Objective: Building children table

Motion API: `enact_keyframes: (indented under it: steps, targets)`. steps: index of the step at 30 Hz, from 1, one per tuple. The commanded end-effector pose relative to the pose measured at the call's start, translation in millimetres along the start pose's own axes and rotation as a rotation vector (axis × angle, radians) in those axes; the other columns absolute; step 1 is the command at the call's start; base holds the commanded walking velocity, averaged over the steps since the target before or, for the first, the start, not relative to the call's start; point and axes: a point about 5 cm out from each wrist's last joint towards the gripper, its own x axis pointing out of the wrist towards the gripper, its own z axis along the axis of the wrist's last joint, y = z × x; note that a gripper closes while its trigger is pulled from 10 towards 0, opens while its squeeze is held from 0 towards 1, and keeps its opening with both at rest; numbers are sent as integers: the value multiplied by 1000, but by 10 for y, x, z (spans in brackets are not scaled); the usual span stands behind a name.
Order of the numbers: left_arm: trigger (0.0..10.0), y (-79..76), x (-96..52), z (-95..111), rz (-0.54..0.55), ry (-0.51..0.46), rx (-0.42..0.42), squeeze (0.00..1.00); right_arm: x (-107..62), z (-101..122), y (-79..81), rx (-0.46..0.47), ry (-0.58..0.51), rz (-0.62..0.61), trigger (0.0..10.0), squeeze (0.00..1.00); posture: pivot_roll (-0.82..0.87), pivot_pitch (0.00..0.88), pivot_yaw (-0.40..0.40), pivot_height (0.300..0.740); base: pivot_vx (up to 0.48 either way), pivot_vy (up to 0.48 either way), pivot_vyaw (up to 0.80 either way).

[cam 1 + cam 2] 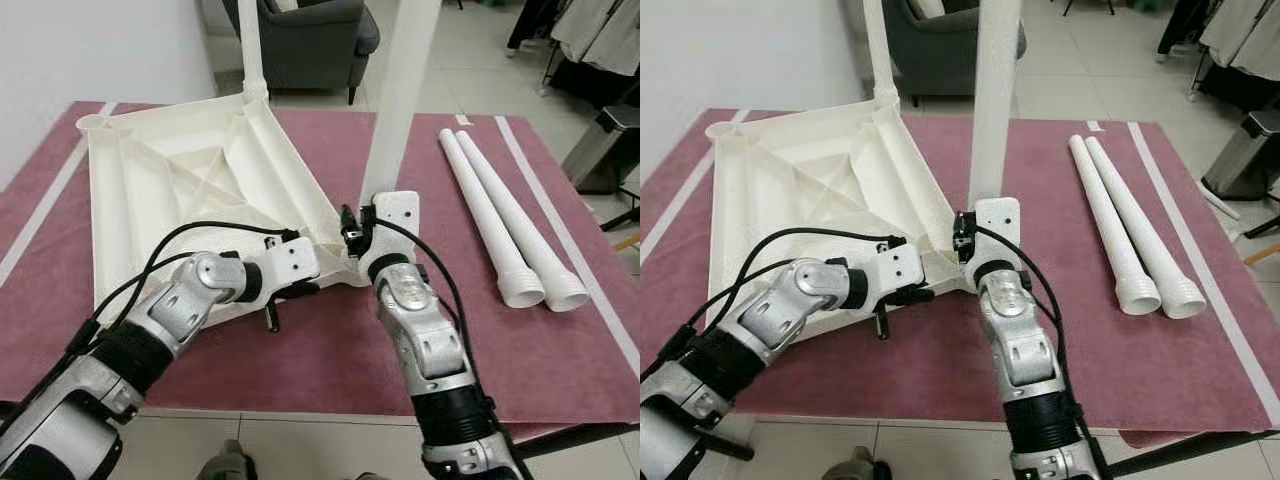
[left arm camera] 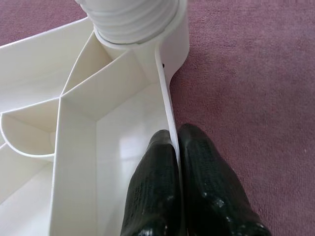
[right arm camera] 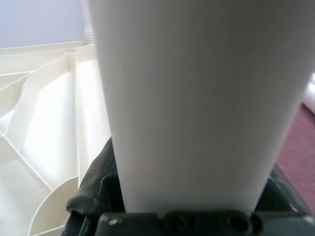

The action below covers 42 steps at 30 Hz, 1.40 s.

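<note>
Tabletop [image 1: 190,190] upside down on maroon mat [image 1: 560,350], ribs up. Leg [image 1: 400,100] upright in near corner socket, clamped by right gripper [image 3: 187,196], likely for screwing home. Left gripper [image 2: 177,172] pinching the rim beside that socket, probably to brace against twist. Another leg [image 1: 250,45] standing at far corner. Two spare legs [image 1: 505,220] lying close together. Rib pockets empty.

White plastic parts on a dusty-rose worktop.
The upturned table top [image 1: 200,180], its two upright legs [image 1: 400,90] and the two loose legs [image 1: 500,220] near the worktop's right edge are all plain white. The worktop cover [image 1: 330,350] is mauve pink with pale stripes. Both arms are silver with black cables; the left gripper [image 2: 176,189] has glossy black fingers. A dark grey armchair [image 1: 310,40] stands behind.
</note>
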Motion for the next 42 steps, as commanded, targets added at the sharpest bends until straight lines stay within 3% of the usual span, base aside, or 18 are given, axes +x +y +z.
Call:
enact_keyframes:
  steps: [1,4,5,7,8,10,11,15,16,19,21,24,31,32,33,34,40,42]
  targets:
    - [0,-74,60,545,-95,-211,202,0,-17,-400,-194,-61,184,-144,0,0,113,65,46,740,0,0,0]
    - [0,-73,60,532,-96,-208,198,0,-24,-393,-155,-52,177,-142,0,0,113,64,44,740,0,0,0]
    - [0,-88,32,491,-100,-200,193,0,-17,-354,-115,-44,146,-89,10000,0,117,63,41,740,0,0,0]
    - [0,-97,17,461,-104,-194,191,0,-15,-327,-85,-41,125,-57,10000,0,118,63,40,740,0,0,0]
    - [0,-117,-11,427,-113,-187,191,0,-6,-279,-62,-32,93,-4,10000,1000,118,63,39,740,0,0,0]
    - [0,-141,-48,389,-123,-176,195,0,6,-206,-34,-13,53,77,10000,1000,117,62,37,740,0,0,0]
    - [0,-174,-96,344,-139,-162,206,0,17,-106,-33,-11,-1,159,10000,0,118,62,37,740,0,0,0]
    - [0,-199,-129,315,-151,-152,213,0,20,-37,-34,-14,-38,216,10000,0,118,62,37,740,0,0,0]
    - [0,-255,-195,262,-179,-134,233,0,8,42,-46,-29,-69,334,10000,0,119,59,34,740,0,0,0]
    - [0,-298,-242,225,-201,-120,246,0,-9,88,-53,-46,-85,425,10000,0,119,59,34,740,0,0,0]
    - [0,-399,-378,115,-254,-75,282,0,-82,148,-76,-118,-110,655,10000,0,125,58,29,740,0,0,0]
    - [0,-481,-512,15,-298,-36,299,0,-159,168,-87,-164,-105,850,10000,0,129,57,27,740,0,0,0]
    - [0,-577,-665,-82,-344,9,314,0,-242,143,-89,-158,-57,1076,10000,0,142,62,16,740,0,0,0]
    - [0,-593,-694,-91,-346,14,314,0,-265,129,-93,-151,-44,1126,3725,0,146,64,12,740,0,0,0]
    - [0,-593,-694,-91,-346,14,314,0,-265,129,-93,-151,-44,1126,3725,0,146,64,12,740,0,0,0]
    - [0,-597,-712,-95,-343,17,310,0,-302,112,-86,-131,-26,1178,0,0,149,65,11,740,0,0,0]
    - [0,-585,-709,-63,-310,-2,291,0,-339,71,-73,-110,-4,1215,0,0,149,69,11,740,0,0,0]
    - [0,-557,-654,-3,-275,-38,266,0,-273,12,-61,-124,13,1121,0,0,144,70,14,740,0,0,0]
